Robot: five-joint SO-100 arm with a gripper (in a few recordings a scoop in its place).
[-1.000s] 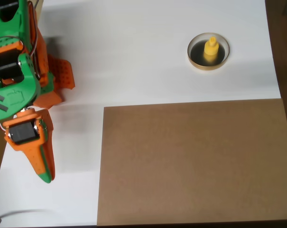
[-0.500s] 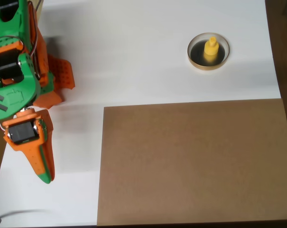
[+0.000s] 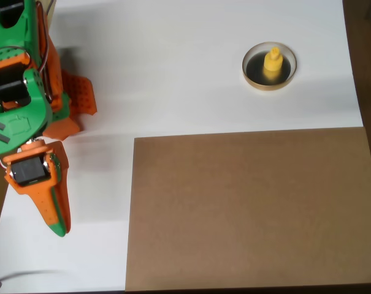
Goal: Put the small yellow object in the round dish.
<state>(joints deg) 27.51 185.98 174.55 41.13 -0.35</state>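
Orange and green plastic makes up the robot arm at the left side of the overhead view. Its pincer [image 3: 56,217] is at the lower left of the frame, pointing down toward the bottom edge. The two fingers lie close together, pressed into one narrow tip, and nothing is between them. One finger is orange and a thin strip of green shows along its edge. Just above the pincer sits a small dark block in an orange holder. Higher up, the green body of the arm [image 3: 16,116] fills the upper left corner, with orange parts sticking out to the right of it.

The arm rests over a white desk [image 3: 173,73]. The desk is bright and smooth. A big brown board [image 3: 246,208] lies flat on it and covers the lower right part of the frame. The left edge of the board is a little way to the right of the pincer, with a strip of white desk between them.

Far from the pincer, in the upper right of the frame, is the round dish [image 3: 251,75]. It has a pale tan rim and a dark shiny inside. The small yellow object [image 3: 272,62] stands upright inside the dish, with its little knob on top. It sits a bit toward the upper right of the dark part. The dish is on the white desk, above the brown board and not touching it
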